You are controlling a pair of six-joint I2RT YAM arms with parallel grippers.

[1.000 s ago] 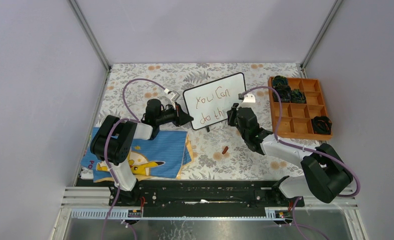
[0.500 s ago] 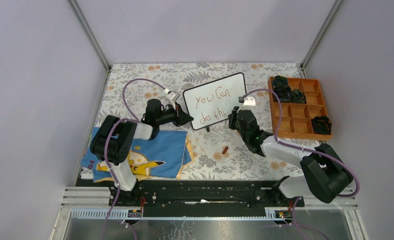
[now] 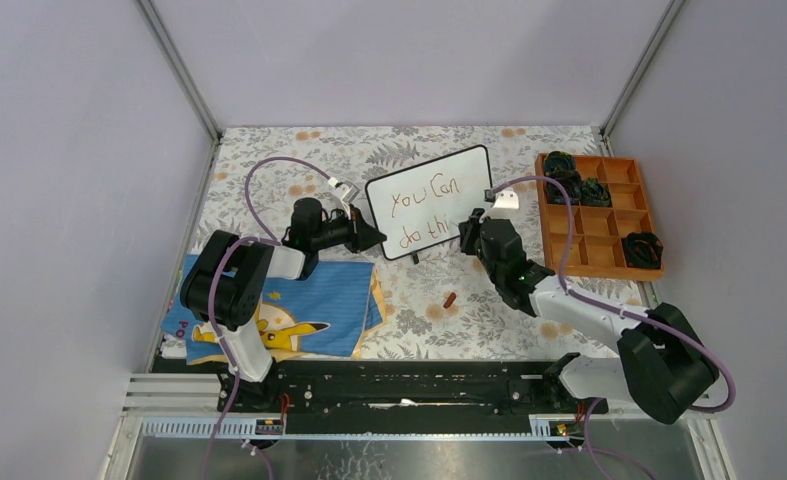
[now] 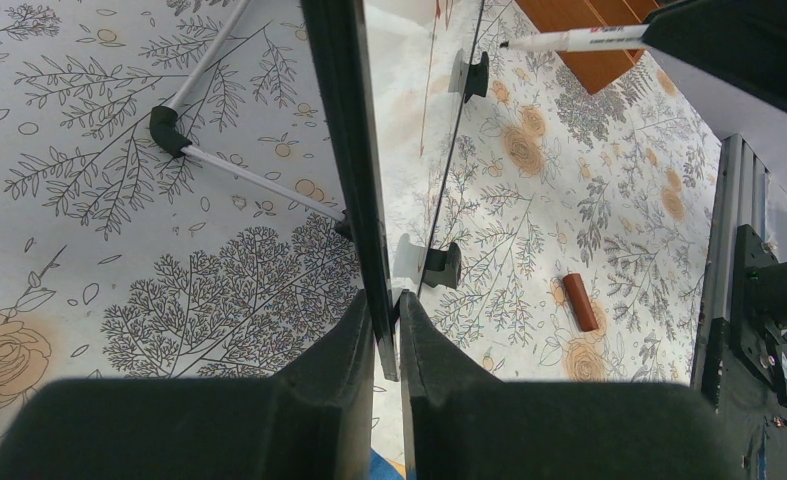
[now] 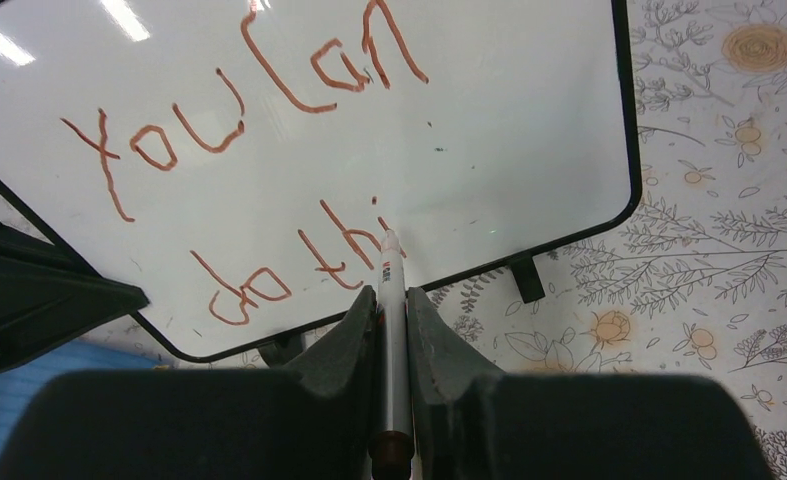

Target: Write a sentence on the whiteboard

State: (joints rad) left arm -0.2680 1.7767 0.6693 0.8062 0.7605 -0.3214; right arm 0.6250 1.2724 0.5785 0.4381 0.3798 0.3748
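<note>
In the top external view, find the whiteboard [image 3: 469, 170] standing tilted on the floral table [image 3: 489, 320]. The sentence [image 3: 421, 205] on its face reads "You Can" on the upper line and "do thi" on the lower line. The left gripper [image 3: 377, 238] meets the whiteboard at its lower left corner, and the right gripper [image 3: 468, 226] sits at its lower right edge. An orange tray [image 3: 609, 268] lies to the right of the whiteboard, well apart from it. A blue cloth [image 3: 329, 290] lies to the near left of the whiteboard, under the left arm. A small reddish-brown cylinder [image 3: 450, 299] lies on the table in front of the whiteboard, apart from it. In the left wrist view, you see the whiteboard edge-on. The left gripper is closed on the black frame, with one finger pressed to each side of the edge. Two black feet show along the whiteboard's lower edge, and a marker [image 4: 569, 40] points toward its writing side from the upper right. In the right wrist view, the right gripper is clamped on the marker barrel, which runs up between the two fingers. The marker tip is held off the whiteboard face, in front of the last stroke on the lower line. The dark body of the left gripper shows at the whiteboard's lower left corner.
</note>
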